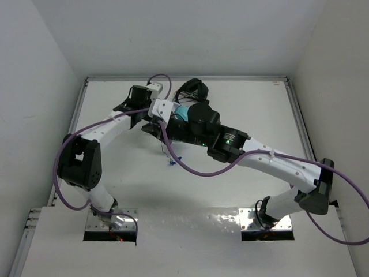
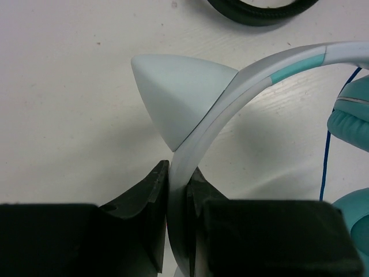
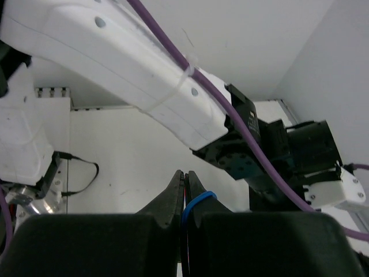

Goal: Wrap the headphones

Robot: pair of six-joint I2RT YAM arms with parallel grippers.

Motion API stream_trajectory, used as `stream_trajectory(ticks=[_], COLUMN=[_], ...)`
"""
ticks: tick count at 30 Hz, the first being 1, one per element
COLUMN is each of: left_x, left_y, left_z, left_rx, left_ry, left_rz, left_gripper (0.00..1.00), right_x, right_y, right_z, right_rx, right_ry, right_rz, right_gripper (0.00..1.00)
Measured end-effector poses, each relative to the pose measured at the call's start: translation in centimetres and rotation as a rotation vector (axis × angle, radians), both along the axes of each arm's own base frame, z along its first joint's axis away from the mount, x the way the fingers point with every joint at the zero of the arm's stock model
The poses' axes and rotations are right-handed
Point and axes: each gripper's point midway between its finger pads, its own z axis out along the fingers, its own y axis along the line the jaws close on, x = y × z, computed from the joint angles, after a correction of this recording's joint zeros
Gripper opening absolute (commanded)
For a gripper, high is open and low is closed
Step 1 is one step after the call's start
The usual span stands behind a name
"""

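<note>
near the middle of the worktop (image 1: 115,173)'s far edge, the headphones (image 1: 183,112) sat with both sets of jaws on them. left jaws were shut tight on the pale headband (image 2: 242,81), its arc sweeping away and right toward the teal cups (image 2: 351,118). right jaws, pinched closed on the thin blue cable (image 3: 199,199), were well above the left ones. the winding looked theirs to do.
</note>
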Motion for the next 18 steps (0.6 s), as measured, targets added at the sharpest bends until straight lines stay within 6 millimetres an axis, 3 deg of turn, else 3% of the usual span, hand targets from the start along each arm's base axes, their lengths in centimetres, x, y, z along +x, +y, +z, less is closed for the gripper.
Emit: stream_trajectory(ticks=[7,11,15,18], left_x=[0.8,0.6,-0.6,-1.4], left_y=[0.2,-0.1,-0.2,0.1], left_z=[0.7,1.5,2.5,3.5], left_rx=[0.022,0.077,0.148,0.201], left_ry=[-0.053,-0.093,-0.138,-0.171], left_rz=[-0.028,-0.104,-0.195,-0.241], left_gripper=[0.0,0.0,0.0,0.0], right_x=[0.6,1.9,5.2,10.1], right_y=[-1.7,-3.2,-6.4,-10.9], right_z=[0.0,0.4,0.7,0.3], right_rx=[-0.032,-0.052,-0.096,-0.136], right_ry=[0.005,-0.033,-0.092,-0.094], right_rz=[-0.067,-0.154,-0.331,-0.529], right_gripper=[0.0,0.0,0.0,0.0])
